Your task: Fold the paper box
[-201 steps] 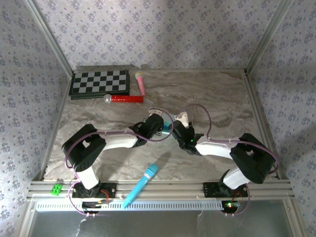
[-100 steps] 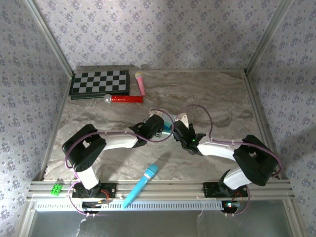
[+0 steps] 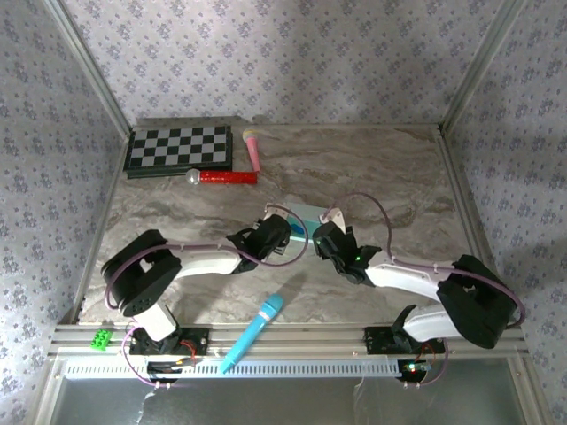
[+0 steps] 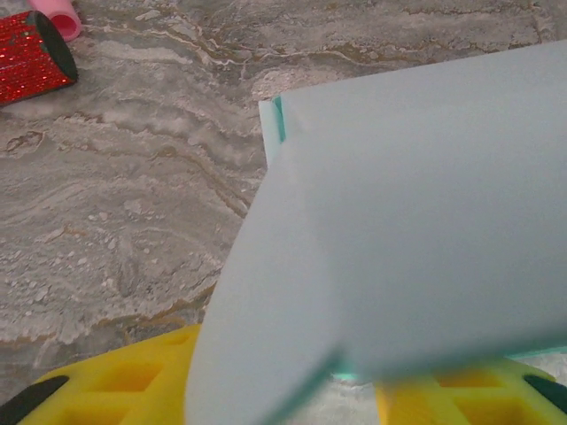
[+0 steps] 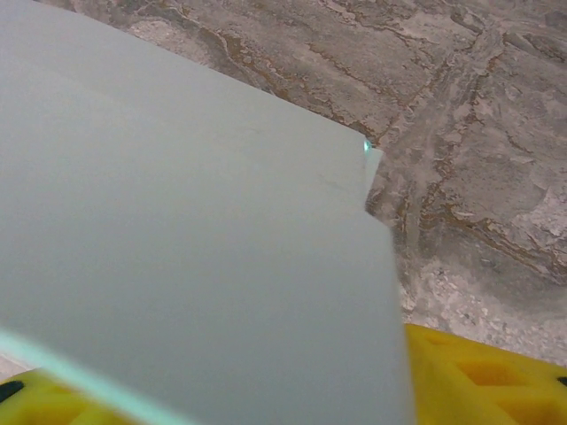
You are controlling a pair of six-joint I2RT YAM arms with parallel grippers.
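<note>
While the box [image 3: 304, 215] lies near the middle of the counter [image 3: 177, 204], the left fingers [image 4: 124, 381] stand apart at one edge of it. The right fingers [image 5: 478, 376] stand apart at the opposite edge.

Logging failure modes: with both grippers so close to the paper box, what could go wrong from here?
1. The paper box lies right at the yellow fingers of the left gripper and right gripper, both open; pulling away may drag it.
2. Its side flap looks loosely creased and might spring open.
</note>
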